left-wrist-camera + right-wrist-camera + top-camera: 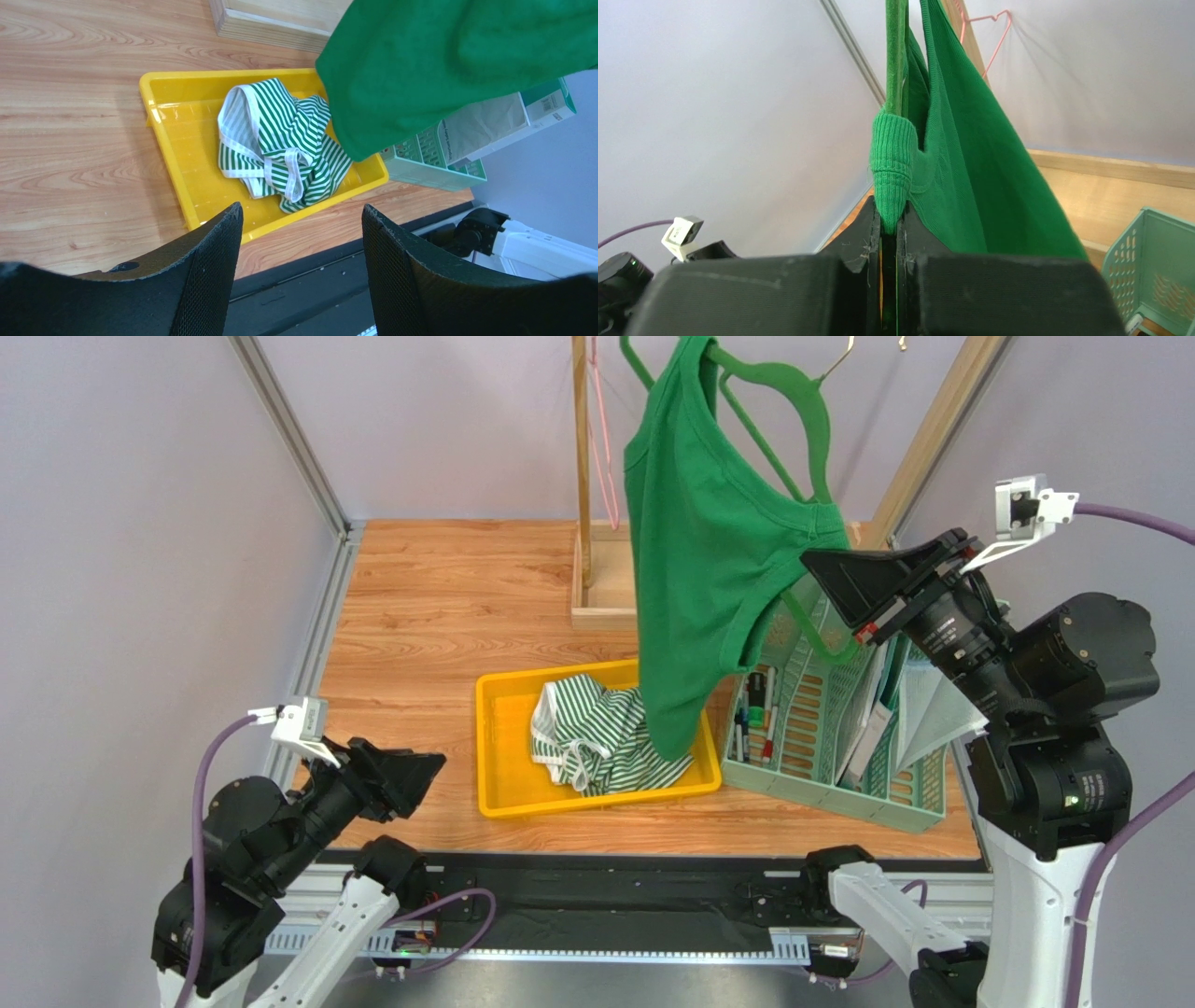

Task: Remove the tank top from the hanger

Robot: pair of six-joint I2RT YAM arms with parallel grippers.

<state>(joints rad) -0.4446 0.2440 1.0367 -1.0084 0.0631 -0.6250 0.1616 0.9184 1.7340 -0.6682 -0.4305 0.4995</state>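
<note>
The left claw (404, 777) sits low by the table edge. It is open wide and has nothing in it. Next comes the yellow tray (498, 742) with a striped cloth (603, 735) inside. Above the tray hangs the green tank top (701, 560). It is on the green hanger (786, 420), and its bottom dangles over the tray. The right claw (891, 224) is squeezed shut on the top's strap, just by the hanger's arm. If it pulls hard, the strap may catch there. Then the whole hanger could swing or come down too. The wooden post (579, 462) and the teal basket (828, 770) stand close and could snag the top.
</note>
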